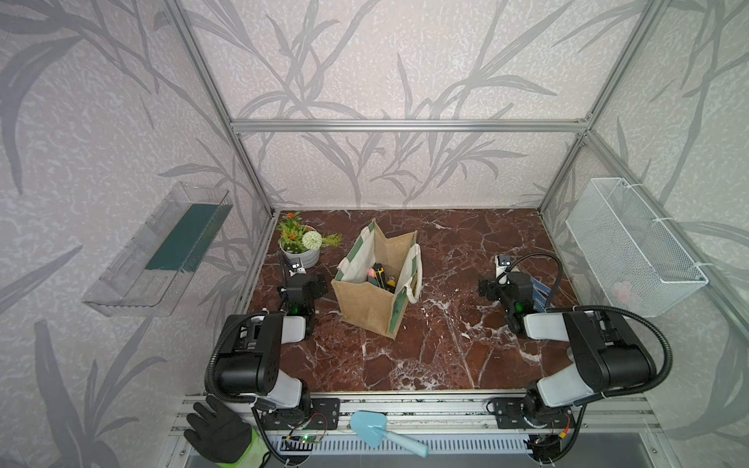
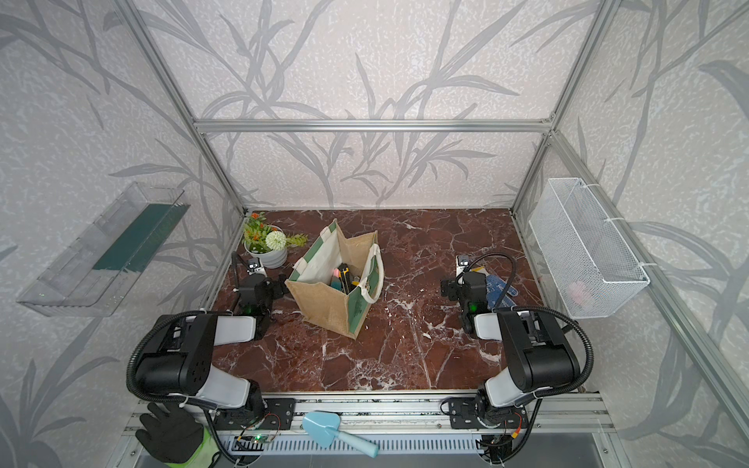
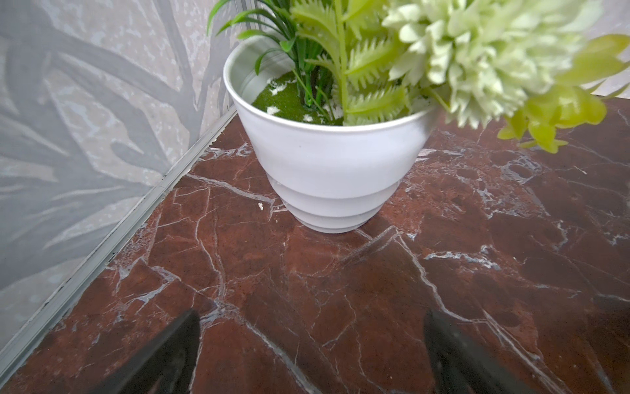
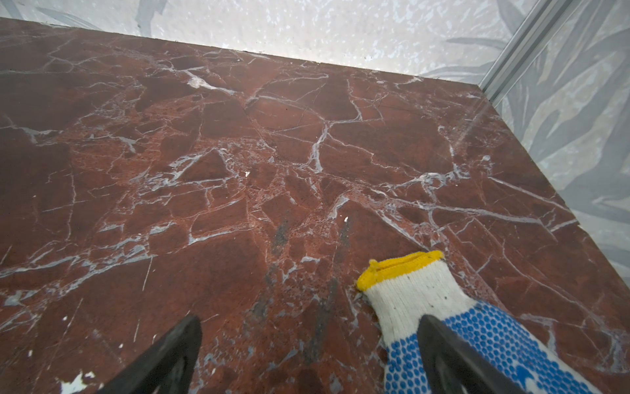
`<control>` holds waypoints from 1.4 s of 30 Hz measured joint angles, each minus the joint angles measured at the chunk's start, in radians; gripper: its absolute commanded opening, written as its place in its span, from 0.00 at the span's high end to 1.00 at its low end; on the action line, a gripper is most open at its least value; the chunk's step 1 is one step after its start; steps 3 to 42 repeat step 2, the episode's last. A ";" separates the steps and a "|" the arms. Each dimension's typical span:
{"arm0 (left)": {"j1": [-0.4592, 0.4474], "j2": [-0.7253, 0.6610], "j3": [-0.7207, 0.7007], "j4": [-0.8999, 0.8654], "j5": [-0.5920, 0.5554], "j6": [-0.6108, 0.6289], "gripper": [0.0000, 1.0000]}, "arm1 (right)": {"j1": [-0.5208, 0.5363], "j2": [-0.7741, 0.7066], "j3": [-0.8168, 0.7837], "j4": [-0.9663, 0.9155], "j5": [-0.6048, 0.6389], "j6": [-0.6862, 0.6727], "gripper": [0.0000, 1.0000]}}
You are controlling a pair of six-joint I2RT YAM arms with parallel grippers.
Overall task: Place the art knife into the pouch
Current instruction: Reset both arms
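Observation:
The pouch (image 1: 367, 302) (image 2: 324, 302), a tan jute bag with green side panels and white handles, stands open left of the table's middle in both top views. A black and yellow tool that looks like the art knife (image 1: 379, 274) (image 2: 345, 276) stands upright inside it among other small items. My left gripper (image 3: 310, 317) (image 1: 300, 278) is open and empty, low over the marble just left of the pouch, facing the plant pot. On the right side my right gripper (image 4: 308, 320) (image 1: 504, 279) is open and empty, one finger (image 4: 453, 354) over a work glove.
A white pot (image 3: 327, 163) (image 1: 300, 254) of artificial plants stands in the back left corner. A blue-dotted glove (image 4: 426, 300) (image 1: 541, 292) lies by the right gripper. A white wire basket (image 1: 636, 247) and a clear shelf (image 1: 158, 251) hang on the side walls. A blue scoop (image 1: 377, 433) and a black glove (image 1: 219, 433) lie on the front rail.

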 measured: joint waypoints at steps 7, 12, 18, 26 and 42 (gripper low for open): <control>-0.001 0.000 0.003 -0.001 0.000 0.000 0.01 | 0.000 0.000 0.000 0.000 0.000 0.000 0.01; -0.001 0.000 0.003 -0.001 0.000 0.000 0.01 | 0.000 0.000 0.000 0.000 0.000 0.000 0.01; -0.001 0.000 0.003 -0.001 0.000 0.000 0.01 | 0.000 0.000 0.000 0.000 0.000 0.000 0.01; -0.001 0.000 0.003 -0.001 0.000 0.000 0.01 | 0.000 0.000 0.000 0.000 0.000 0.000 0.01; -0.001 0.000 0.003 -0.001 0.000 0.000 0.01 | 0.000 0.000 0.000 0.000 0.000 0.000 0.01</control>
